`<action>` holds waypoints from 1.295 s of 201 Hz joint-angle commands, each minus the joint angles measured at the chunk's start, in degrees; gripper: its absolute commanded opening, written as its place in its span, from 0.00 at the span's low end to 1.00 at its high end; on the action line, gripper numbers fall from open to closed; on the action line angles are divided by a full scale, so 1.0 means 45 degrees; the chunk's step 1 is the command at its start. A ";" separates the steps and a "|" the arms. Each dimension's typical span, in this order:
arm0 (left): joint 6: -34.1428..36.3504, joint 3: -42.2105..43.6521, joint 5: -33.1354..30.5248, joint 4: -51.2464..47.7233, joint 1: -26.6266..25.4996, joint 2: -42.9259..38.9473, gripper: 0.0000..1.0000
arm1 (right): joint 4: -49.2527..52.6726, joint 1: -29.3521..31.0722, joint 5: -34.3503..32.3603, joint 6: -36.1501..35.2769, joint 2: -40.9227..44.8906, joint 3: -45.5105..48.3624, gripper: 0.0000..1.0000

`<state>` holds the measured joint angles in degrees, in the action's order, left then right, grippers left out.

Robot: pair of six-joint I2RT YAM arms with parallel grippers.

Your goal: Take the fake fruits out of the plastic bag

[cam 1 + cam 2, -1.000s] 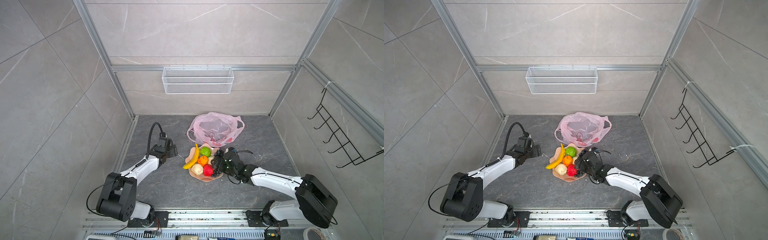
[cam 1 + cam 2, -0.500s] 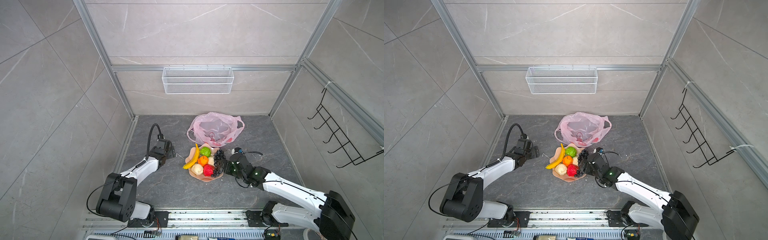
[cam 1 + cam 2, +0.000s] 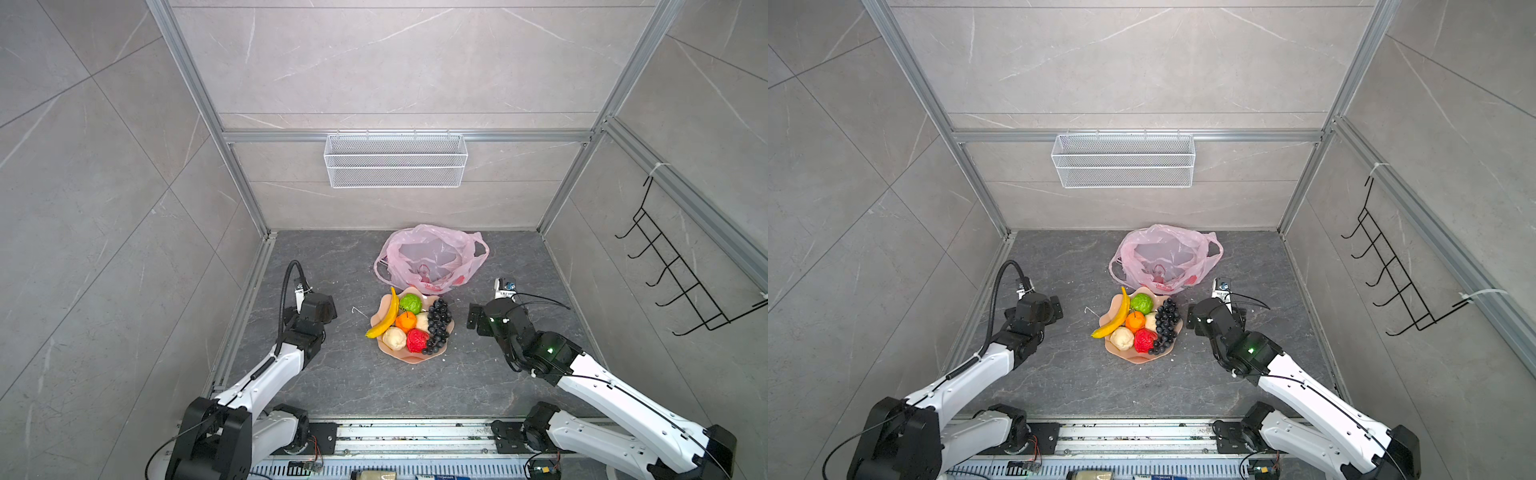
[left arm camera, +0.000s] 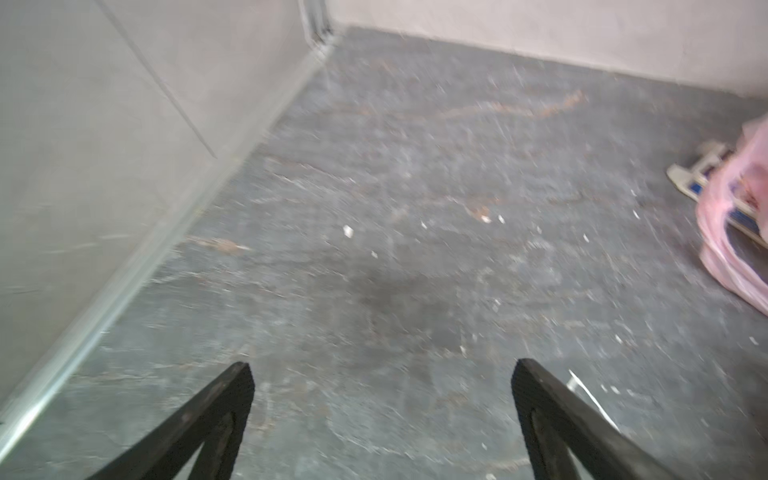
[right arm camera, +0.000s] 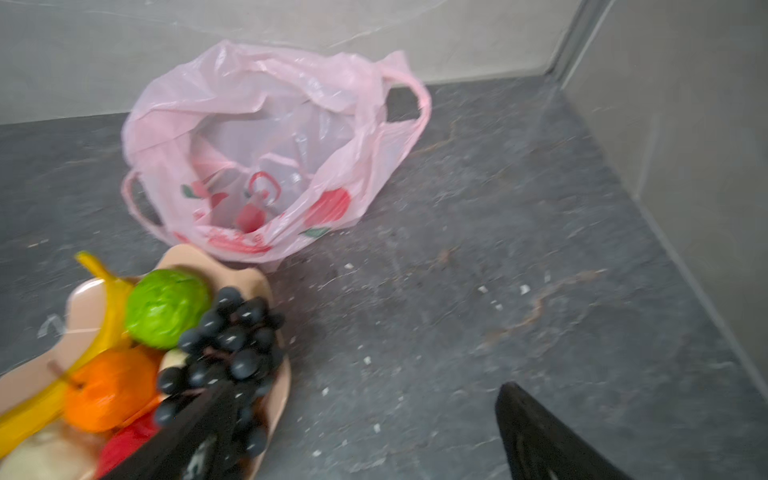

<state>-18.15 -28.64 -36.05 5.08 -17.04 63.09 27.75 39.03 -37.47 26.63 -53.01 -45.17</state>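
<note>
The left gripper (image 4: 382,365) is hovering low over the dark grey table (image 3: 332,374), its jaws spread wide and gripping nothing. In both top views it is sitting well off to the left of the fruit.

The right gripper (image 5: 365,386) is gaping open too, and empty, hanging just beside the right edge of the peach scalloped plate (image 3: 409,358). In its wrist view one finger (image 5: 199,424) is crossing in front of the grape bunch (image 3: 438,326). Both top views are showing a sliver of table between gripper and plate.

The fake fruits (image 3: 1138,326) are all lying piled on that plate:
- The banana (image 3: 384,316) is running along the left edge, with its near tip overhanging the rim.
- The green fruit (image 3: 410,303) is sitting at the far end.
- The orange (image 3: 406,321) is sitting in the middle.
- One beige fruit (image 3: 394,338) is lying at the near left, and another (image 3: 422,322) is tucked between the orange and the grapes.
- The red fruit (image 3: 417,340) is resting on the near side.
- The grape bunch is trailing down the right side.

The plastic bag (image 3: 432,259) is slumping right behind the plate, up against its far rim. Its mouth is gaping upward and a loop handle is sticking out on each side. A flat white-and-blue thing (image 4: 698,174) is poking out from under its left side.

A white wire basket (image 3: 395,160) is hanging on the back wall.
</note>
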 commanded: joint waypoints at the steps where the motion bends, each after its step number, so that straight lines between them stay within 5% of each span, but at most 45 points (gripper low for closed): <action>1: 0.1334 0.0511 -0.2217 0.2365 0.0081 -0.0284 1.00 | -0.2473 -0.0791 -0.1844 -0.2528 0.0004 0.0819 1.00; 51: 0.2798 0.1783 -0.3333 0.6938 0.0813 0.2178 1.00 | -0.6234 -0.3136 -0.1606 -0.3561 -0.1795 0.2156 1.00; 75: 0.3785 0.2054 -0.2421 0.8860 0.1086 0.3200 1.00 | -0.7616 -0.4098 -0.0762 -0.3943 -0.2656 0.2779 1.00; 106: 0.4380 0.2495 0.0621 1.1447 0.2152 0.4527 1.00 | -0.9714 -0.4983 0.0294 -0.4159 -0.3497 0.3755 1.00; 143: 0.4022 0.1986 0.3053 0.9608 0.2857 0.4326 1.00 | -1.1448 -0.5411 0.0566 -0.4510 -0.4427 0.4252 1.00; 162: 0.4003 0.2153 0.4372 1.1517 0.3666 0.5632 1.00 | -1.2169 -0.5702 0.0758 -0.4666 -0.4462 0.4561 1.00; 173: 0.3432 0.1821 0.4891 0.9453 0.3890 0.4910 1.00 | -1.2913 -0.5968 0.1138 -0.4683 -0.4516 0.4861 1.00; 185: 0.3626 0.2007 0.4876 1.0677 0.3939 0.5335 1.00 | -1.3354 -0.6385 0.1652 -0.4658 -0.4742 0.4954 1.00; 260: 0.3511 0.1951 0.4806 1.0019 0.3938 0.5083 1.00 | -1.6331 -0.8144 0.6964 -0.5009 -0.7067 0.5128 1.00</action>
<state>-1.50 -18.90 -15.70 47.99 0.58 86.46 -40.77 2.83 -15.59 6.02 -82.96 -22.09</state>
